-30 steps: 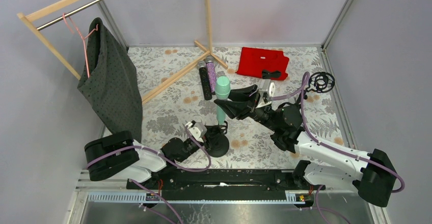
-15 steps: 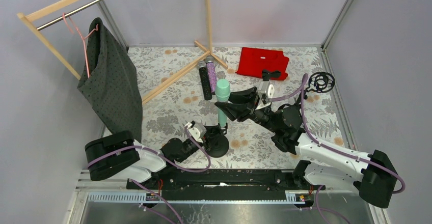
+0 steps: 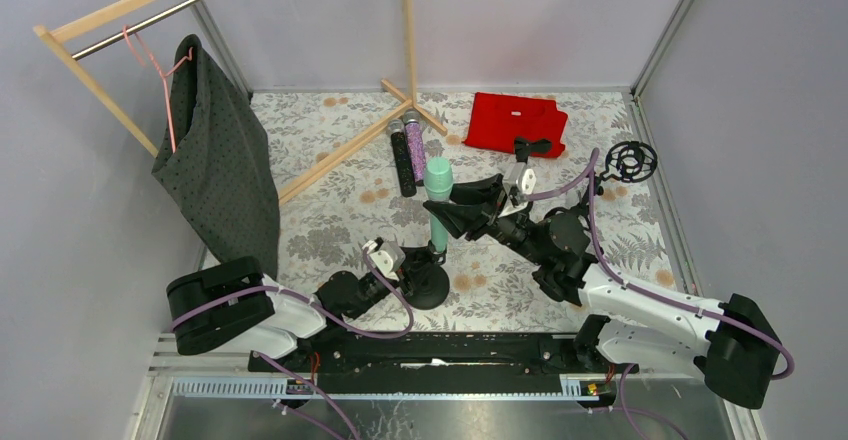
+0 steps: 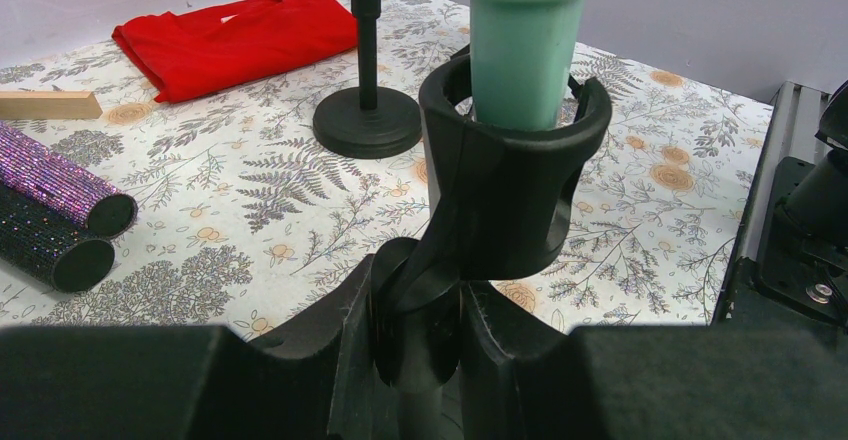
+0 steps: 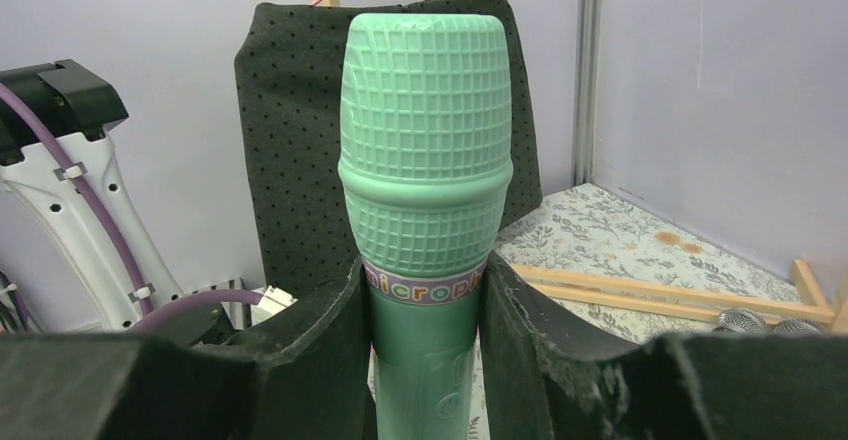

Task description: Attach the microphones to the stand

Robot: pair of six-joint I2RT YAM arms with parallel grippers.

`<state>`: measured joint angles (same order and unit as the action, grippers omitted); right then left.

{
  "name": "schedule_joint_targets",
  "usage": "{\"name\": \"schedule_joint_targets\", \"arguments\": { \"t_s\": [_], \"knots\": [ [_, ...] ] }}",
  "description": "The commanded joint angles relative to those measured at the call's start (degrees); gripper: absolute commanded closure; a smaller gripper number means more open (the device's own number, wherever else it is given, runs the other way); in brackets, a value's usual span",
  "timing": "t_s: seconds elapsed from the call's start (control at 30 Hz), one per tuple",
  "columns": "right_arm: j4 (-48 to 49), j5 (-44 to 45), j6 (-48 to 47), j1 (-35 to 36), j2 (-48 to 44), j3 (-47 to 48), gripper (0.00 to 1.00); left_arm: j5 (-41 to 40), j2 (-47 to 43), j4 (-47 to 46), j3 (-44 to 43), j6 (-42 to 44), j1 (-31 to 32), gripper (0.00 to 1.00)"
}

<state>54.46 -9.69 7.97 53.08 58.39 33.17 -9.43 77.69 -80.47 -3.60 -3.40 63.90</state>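
The right gripper point(image 5: 425, 305) is clenching the mint-green microphone point(image 5: 425, 140) just under its head. It is holding it upright, one finger pressing each side of the lettered band. Directly below, the handle is sitting inside the black clip point(image 4: 510, 175) of the stand point(image 3: 426, 285), whose curved walls are wrapping round it. Under the clip, the left gripper point(image 4: 415, 345) is pinching the stand's neck. Beyond the right gripper, away from the arm bases, the black microphone point(image 3: 402, 167) and the purple microphone point(image 3: 414, 148) are lying side by side next to a wooden rack foot point(image 3: 335, 155). Farther out, a second stand point(image 4: 367, 120) is standing near a folded red cloth point(image 3: 515, 122). Behind the green head, a dark dotted garment point(image 5: 300, 120) is hanging.
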Motion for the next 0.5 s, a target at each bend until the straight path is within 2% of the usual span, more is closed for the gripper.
{"name": "schedule_joint_targets", "arguments": {
  "t_s": [0.0,0.47],
  "knots": [
    [2.8,1.6,-0.7,-0.2,-0.2,-0.3,1.0,1.6,0.4,1.1,1.1,-0.2,0.1,1.0],
    [6.2,1.6,3.0,-0.2,-0.6,-6.5,1.0,4.7,-0.3,3.7,0.2,-0.4,0.1,1.0]
  ]
}}
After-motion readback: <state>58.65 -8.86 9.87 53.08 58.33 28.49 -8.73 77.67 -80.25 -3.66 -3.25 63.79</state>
